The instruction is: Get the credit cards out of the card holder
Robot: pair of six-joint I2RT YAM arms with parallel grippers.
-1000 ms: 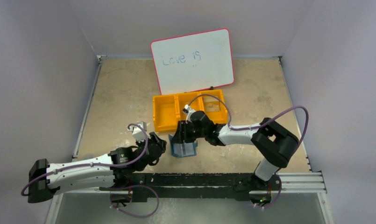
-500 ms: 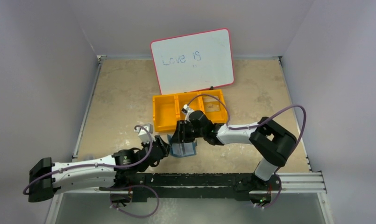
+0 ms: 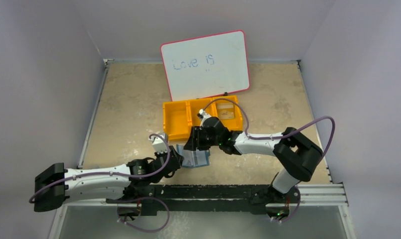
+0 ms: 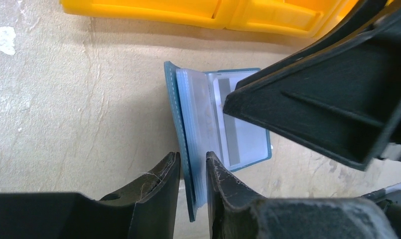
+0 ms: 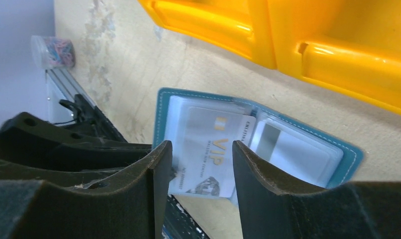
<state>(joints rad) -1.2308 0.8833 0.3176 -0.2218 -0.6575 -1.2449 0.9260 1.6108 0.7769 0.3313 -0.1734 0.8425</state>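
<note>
1. My left gripper (image 4: 191, 167) is pinched on the raised cover of the teal card holder (image 4: 174, 104), pinning it open just in front of the orange bin (image 4: 188, 12).
2. Right gripper (image 5: 200, 147) hangs spread over the VIP credit card (image 5: 208, 169), lined up to tug it out, I'd guess.

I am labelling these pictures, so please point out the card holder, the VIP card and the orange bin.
card holder (image 5: 347, 158): right wrist view, teal corner of the cover.
VIP card (image 5: 208, 144): right wrist view, printed face.
orange bin (image 3: 176, 122): top external view, bare left compartment.

Card holder (image 3: 197, 159) just before bin (image 3: 175, 121), whiteboard (image 3: 205, 64) behind.
</note>
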